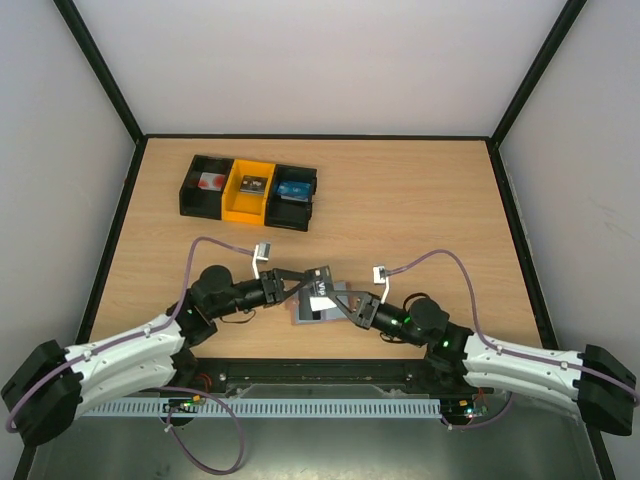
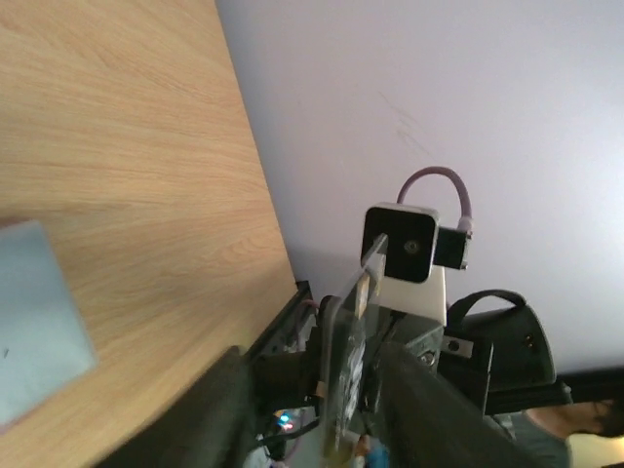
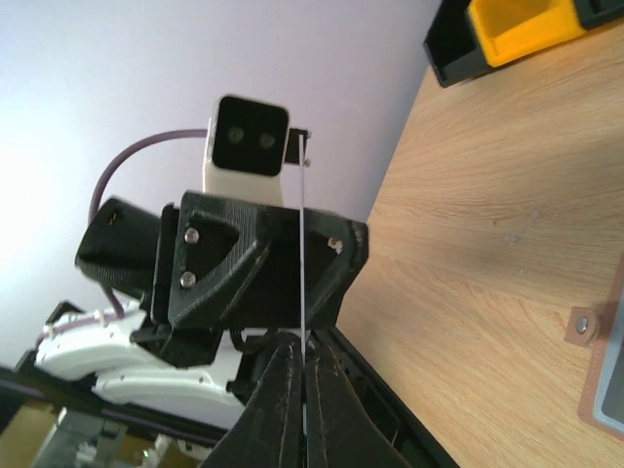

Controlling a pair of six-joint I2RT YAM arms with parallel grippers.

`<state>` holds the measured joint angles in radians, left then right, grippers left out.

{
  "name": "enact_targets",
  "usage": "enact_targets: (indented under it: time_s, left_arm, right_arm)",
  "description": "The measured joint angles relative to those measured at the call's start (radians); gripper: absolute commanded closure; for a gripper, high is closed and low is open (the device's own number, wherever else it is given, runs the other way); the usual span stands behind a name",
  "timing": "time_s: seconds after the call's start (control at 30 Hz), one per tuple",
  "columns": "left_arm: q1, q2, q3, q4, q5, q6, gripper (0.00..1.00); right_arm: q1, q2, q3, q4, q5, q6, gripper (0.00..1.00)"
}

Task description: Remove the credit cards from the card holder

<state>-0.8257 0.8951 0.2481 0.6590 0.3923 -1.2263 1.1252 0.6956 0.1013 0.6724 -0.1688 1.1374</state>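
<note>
Handover over the wooden bench's (image 1: 420, 210) near edge.
My right claw (image 3: 304, 363) pinches the thin dark credit card (image 1: 322, 281); left claw (image 2: 336, 390) sits slack around it. I'd draw it straight out above the open blue-grey card holder (image 1: 305, 311).

Your left arm (image 1: 120, 350) and right arm (image 1: 520, 358) are both held well above the table, meeting nose to nose, left gripper (image 1: 308, 282) fingers parted, right gripper (image 3: 303, 343) clamped tight on a credit card (image 2: 343, 375).
</note>
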Motion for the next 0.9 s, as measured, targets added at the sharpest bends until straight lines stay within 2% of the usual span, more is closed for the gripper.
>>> enact_targets:
  time_s: [0.17,0.43,0.6,0.83,0.9]
  left_arm:
    - [0.009,-0.103,0.051,-0.184,0.023,0.105,0.4]
    - [0.018,-0.229,0.178,-0.443,0.156,0.294,0.41]
    - [0.018,-0.27,0.185,-0.526,0.221,0.353,0.52]
    - [0.018,-0.274,0.198,-0.588,0.267,0.405,0.8]
    - [0.018,-0.273,0.198,-0.594,0.272,0.409,0.83]
  right_arm:
    - [0.0,-0.113,0.036,-0.157,-0.099,-0.103,0.98]
    - [0.0,-0.28,0.129,-0.404,-0.235,-0.215,0.98]
    - [0.0,-0.282,0.151,-0.438,-0.298,-0.223,0.98]
    - [0.0,-0.267,0.154,-0.463,-0.342,-0.23,0.98]
    - [0.0,-0.267,0.154,-0.463,-0.348,-0.23,0.98]
